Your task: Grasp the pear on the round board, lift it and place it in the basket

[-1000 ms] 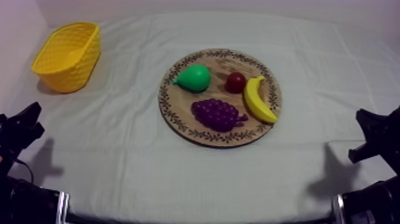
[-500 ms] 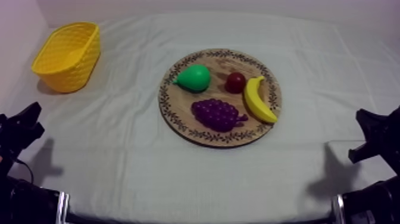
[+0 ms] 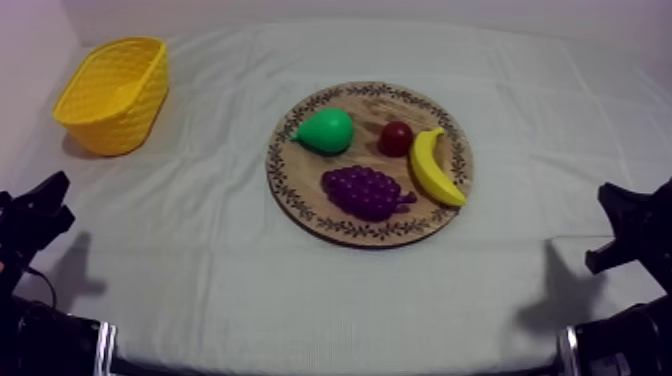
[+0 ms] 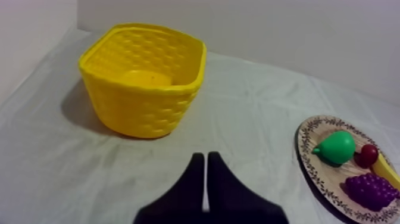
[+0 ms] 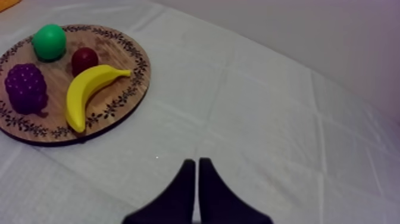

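A green pear (image 3: 325,131) lies on the far left part of the round wooden board (image 3: 300,200) at mid-table; the left wrist view has the pear (image 4: 336,148) too, and the right wrist view shows it (image 5: 49,42) at the board's far side. The yellow basket (image 3: 112,94) stands at the far left of the table, upright and holding nothing (image 4: 143,77). My left gripper (image 3: 40,205) hovers at the left edge, shut on nothing (image 4: 205,159). My right gripper (image 3: 625,215) hovers at the right edge, its fingers together (image 5: 197,164).
On the board with the pear lie a bunch of purple grapes (image 3: 367,191), a small red fruit (image 3: 396,138) and a banana (image 3: 431,166). Grey-white cloth (image 3: 220,250) covers the table. A pale wall stands behind the basket.
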You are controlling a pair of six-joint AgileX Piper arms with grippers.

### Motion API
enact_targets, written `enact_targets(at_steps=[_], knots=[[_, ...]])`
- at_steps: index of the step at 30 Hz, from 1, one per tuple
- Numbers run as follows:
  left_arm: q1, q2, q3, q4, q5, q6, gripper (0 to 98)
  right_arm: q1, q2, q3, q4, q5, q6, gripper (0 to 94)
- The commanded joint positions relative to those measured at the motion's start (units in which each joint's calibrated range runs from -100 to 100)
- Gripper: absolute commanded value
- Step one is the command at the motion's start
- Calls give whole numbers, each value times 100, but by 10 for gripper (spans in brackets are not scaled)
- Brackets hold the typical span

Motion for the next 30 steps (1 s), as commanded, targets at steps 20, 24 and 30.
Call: enact_targets(at_steps=[20, 24, 30], knots=[[-98, 377, -154, 354, 28, -433, 1, -2, -1, -1, 0, 0, 1, 3], [-102, 1236, -975, 705, 4, -1120, 1, -2, -1, -1, 0, 0, 1, 3], [-219, 2730, -2873, 853, 515, -1694, 0, -2, -1, -1, 0, 0, 1, 3]])
